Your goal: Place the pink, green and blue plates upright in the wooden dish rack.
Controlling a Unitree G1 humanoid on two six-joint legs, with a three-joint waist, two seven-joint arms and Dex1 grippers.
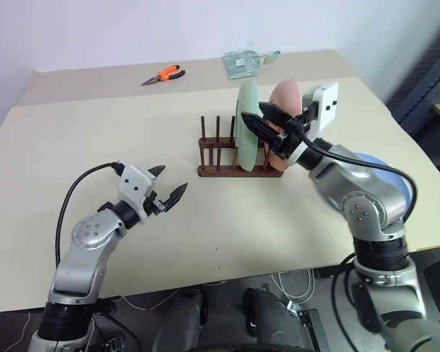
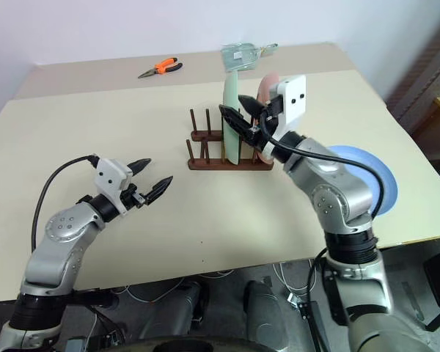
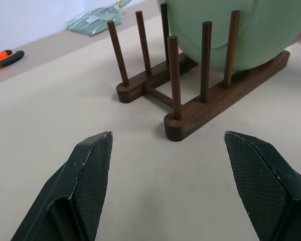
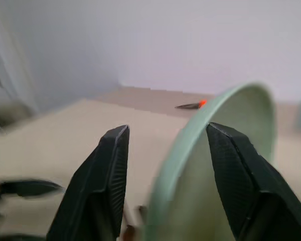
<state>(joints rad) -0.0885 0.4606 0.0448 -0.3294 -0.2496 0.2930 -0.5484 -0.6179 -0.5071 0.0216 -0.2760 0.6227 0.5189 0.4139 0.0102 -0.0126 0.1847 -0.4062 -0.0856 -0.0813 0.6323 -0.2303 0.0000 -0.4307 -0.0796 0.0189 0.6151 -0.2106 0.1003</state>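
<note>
Wooden dish rack [image 1: 238, 158] sits mid-table [image 1: 95, 139], long axis running left-right across the head views, two base bars with pegs standing straight up. Green plate [image 1: 247, 125] stands upright on edge in the rack, at about the rack's middle, between pegs, thin rim toward the camera, its broad sides facing the rack's ends, so the plate lies crosswise to the rack's long axis. Pink plate [image 1: 284, 99] also stands on edge at the rack's right end, just right of the green one, largely hidden behind the right arm; can't tell whether it leans. Blue plate [image 2: 374, 176] lies flat on the table, off the rack's right end and nearer the robot, partly covered by the right forearm. Left end of the rack has free pegs. Right gripper [image 1: 268, 126] is up at the green plate's near rim, above the rack; jaws parted, one finger on each side of the rim in the right wrist view, a gap showing beside the plate; can't tell if either pad touches, so no grip readable. Left gripper [image 1: 167, 192] hovers low over the table, well off the rack's left end and nearer the robot, pointing toward the rack, fingers spread wide, holding nothing. Orange-handled pliers [image 1: 163, 74] and a clear packet [image 1: 243, 62] lie beyond the rack at the far side.
</note>
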